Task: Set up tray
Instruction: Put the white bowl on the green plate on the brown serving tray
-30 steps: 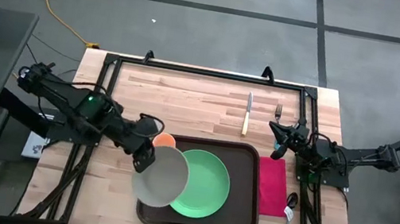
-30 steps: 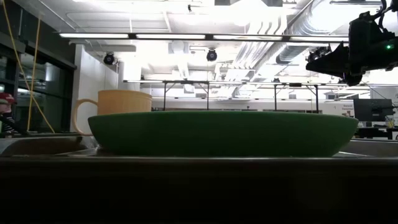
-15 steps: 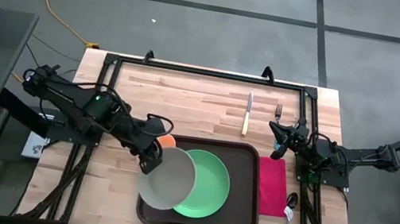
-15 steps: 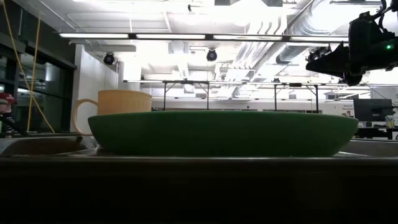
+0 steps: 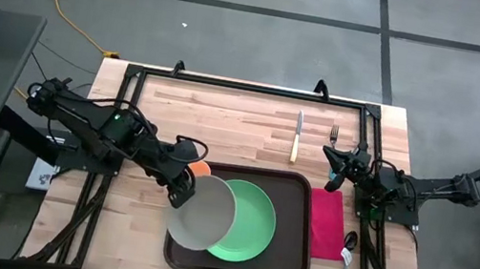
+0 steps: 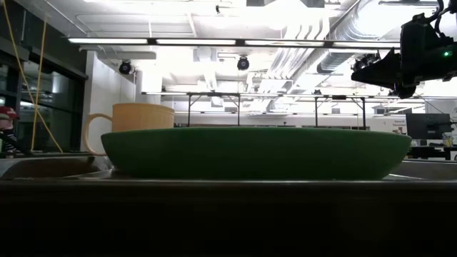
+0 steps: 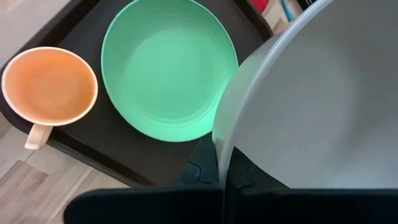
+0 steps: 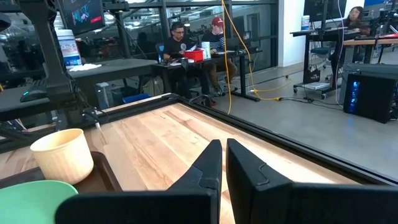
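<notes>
Overhead, wooden table [image 5: 223,117], grey floor [image 5: 236,37].

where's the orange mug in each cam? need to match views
High view: orange mug at the tray's far-left corner, mostly hidden by the left gripper and its grey plate.
Low view: left of centre, handle to the left, behind the green plate.
Left wrist view: at the picture's left edge, on the tray, beside the green plate.
Right wrist view: at the lower left, pale, next to the green plate.
Shared landmark: the green plate.
</notes>
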You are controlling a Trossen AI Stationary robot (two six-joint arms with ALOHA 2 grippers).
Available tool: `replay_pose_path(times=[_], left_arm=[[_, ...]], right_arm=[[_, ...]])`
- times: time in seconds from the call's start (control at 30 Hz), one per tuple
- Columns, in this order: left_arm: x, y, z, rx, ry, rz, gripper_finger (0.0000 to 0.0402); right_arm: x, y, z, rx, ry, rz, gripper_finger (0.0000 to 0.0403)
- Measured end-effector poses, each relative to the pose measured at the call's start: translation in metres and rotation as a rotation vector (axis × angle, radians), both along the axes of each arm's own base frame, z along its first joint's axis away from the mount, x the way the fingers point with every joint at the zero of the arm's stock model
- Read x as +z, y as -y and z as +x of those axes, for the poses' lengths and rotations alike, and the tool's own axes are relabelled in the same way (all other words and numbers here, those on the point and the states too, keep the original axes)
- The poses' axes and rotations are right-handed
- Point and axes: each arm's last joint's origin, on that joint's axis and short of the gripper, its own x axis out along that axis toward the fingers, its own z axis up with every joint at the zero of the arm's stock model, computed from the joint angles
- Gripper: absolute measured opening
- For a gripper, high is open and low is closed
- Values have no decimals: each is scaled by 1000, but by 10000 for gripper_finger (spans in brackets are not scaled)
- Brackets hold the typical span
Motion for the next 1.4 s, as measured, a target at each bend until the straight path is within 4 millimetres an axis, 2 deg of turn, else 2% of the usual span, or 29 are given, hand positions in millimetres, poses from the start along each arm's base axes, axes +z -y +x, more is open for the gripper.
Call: replay_pose_path(times=[0.37, 0.87, 1.13, 1.4], left_arm=[[-3, -2, 4, 6, -5, 16, 16], [-17, -37, 39, -68, -8, 39, 16], [-27, -56, 50, -104, -39, 50, 16], [-35, -67, 59, -133, -56, 51, 16]], right_arm=[[0, 0, 0, 0, -10, -15, 0], [0, 0, 0, 0, -10, -15, 0], [0, 0, 0, -4, -11, -15, 0], [-1, 0, 0, -4, -17, -16, 0]])
